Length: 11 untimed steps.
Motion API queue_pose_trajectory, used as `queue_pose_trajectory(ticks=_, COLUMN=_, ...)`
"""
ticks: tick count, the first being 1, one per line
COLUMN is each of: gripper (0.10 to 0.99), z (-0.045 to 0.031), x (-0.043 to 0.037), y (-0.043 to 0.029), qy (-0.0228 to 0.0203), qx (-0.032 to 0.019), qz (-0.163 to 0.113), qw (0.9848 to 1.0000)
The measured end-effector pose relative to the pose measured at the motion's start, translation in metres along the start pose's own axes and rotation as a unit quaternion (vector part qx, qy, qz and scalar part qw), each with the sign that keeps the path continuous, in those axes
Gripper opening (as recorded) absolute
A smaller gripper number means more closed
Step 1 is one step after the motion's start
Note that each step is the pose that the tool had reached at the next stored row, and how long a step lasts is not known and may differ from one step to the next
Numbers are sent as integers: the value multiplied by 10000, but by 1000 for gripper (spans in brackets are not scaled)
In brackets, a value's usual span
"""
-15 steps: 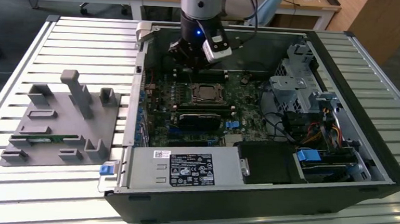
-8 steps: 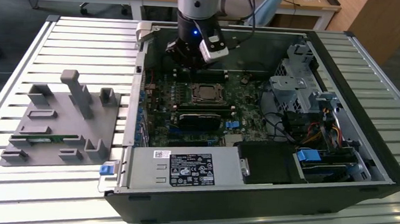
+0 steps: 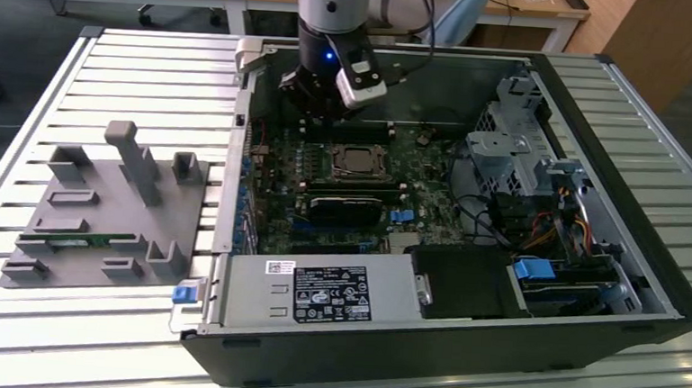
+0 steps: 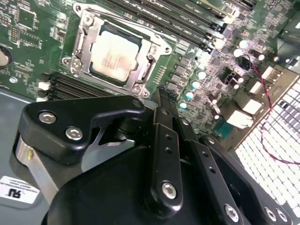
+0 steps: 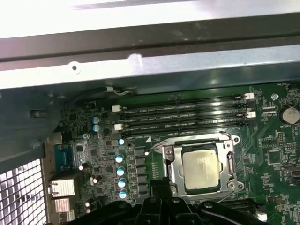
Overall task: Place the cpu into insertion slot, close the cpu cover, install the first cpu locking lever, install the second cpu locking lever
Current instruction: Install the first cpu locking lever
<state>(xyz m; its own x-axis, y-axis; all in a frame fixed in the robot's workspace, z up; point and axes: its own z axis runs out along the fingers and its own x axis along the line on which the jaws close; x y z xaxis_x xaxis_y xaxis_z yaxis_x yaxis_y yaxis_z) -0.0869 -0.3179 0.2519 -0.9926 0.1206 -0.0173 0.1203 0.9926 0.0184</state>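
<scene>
The cpu point(image 4: 115, 54) lies flat in the insertion slot point(image 3: 354, 162) on the green motherboard, its dull silvery face up; it also shows in the first wrist view point(image 5: 202, 169). The cpu cover point(image 4: 146, 63), a silvery frame, lies down around the chip's edges point(image 5: 174, 168). A thin locking lever point(image 5: 187, 139) runs along the socket's side nearest the memory slots. My gripper point(image 3: 312, 104) hangs above the board just beyond the socket, near the case's far wall. In both wrist views its black fingertips point(image 4: 164, 93) point(image 5: 158, 183) meet, shut, with nothing between them.
Long black memory slots point(image 5: 183, 117) lie between the socket and the case wall point(image 5: 150, 63). A black card point(image 3: 348, 203) sits nearer than the socket, a power supply point(image 3: 316, 291) at the front, drive bays point(image 3: 528, 160) at the exterior view's right. A grey fixture tray point(image 3: 104, 211) stands outside.
</scene>
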Motion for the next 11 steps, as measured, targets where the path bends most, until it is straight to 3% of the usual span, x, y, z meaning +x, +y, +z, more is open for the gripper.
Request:
queue_pose_trajectory(ticks=6, gripper=106, z=1, x=59, y=-2, qy=2, qx=-9, qz=-47, qw=10000)
queue_pose_trajectory(ticks=11, gripper=106, z=6, x=72, y=9, qy=6, qx=-52, qz=-155, qw=9999)
